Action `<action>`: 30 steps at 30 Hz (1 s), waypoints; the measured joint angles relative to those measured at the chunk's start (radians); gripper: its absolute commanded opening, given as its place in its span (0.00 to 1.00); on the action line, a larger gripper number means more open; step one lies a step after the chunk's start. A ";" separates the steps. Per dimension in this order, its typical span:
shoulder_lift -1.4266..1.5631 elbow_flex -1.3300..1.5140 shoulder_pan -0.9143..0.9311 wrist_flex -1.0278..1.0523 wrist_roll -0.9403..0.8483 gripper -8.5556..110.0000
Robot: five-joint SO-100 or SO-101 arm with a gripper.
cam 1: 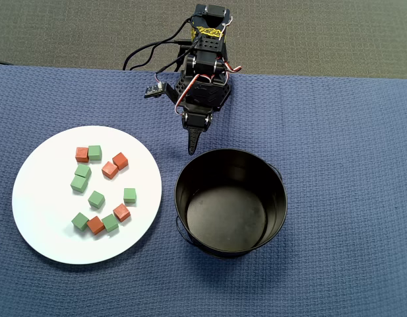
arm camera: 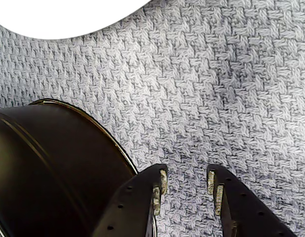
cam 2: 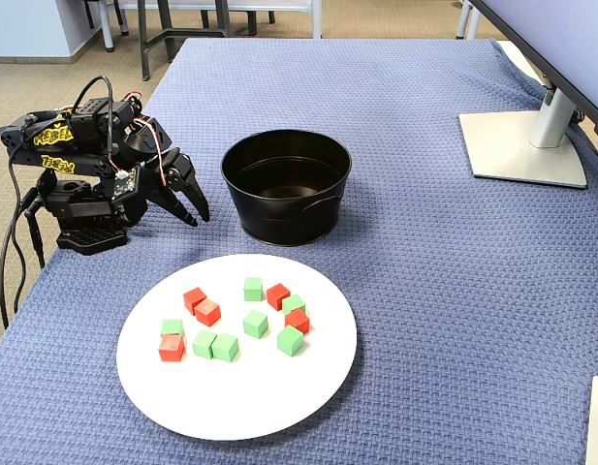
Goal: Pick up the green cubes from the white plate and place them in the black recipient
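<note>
A blue woven cloth [cam 1: 348, 132] covers the whole table; in the fixed view a grey monitor stand base [cam 2: 522, 145] rests on it at the far right, well apart from everything else.

The large flat round white plate [cam 1: 45, 218] lies at the left of the overhead view, close beside the pot without touching it; its rim also shows as a white arc [arm camera: 58, 19] at the top of the wrist view.

The round glossy black metal pot [cam 1: 231, 165] stands upright to the right of the plate in the overhead view, with tall straight walls and small side handles; its flat bottom is bare, with no cube inside; in the fixed view it [cam 2: 279, 218] stands beyond the plate.

The black robot arm [cam 1: 204, 66] sits folded at the top centre of the overhead view, with red and white wires at its joints; in the fixed view it is at the left edge of the table.

Its gripper [cam 1: 192, 146] points down toward the cloth just beside the pot's rim; in the wrist view [arm camera: 187, 190] the 2 fingers stand slightly apart with only cloth between them, holding nothing.

7 small matte green cubes [cam 1: 96, 199] lie scattered on the plate, all still there; 5 same-sized red-orange cubes [cam 1: 110, 170] are mixed among them, some touching green neighbours.
</note>
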 measured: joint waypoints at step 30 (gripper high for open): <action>-0.087 -0.181 -0.040 -0.002 -0.075 0.14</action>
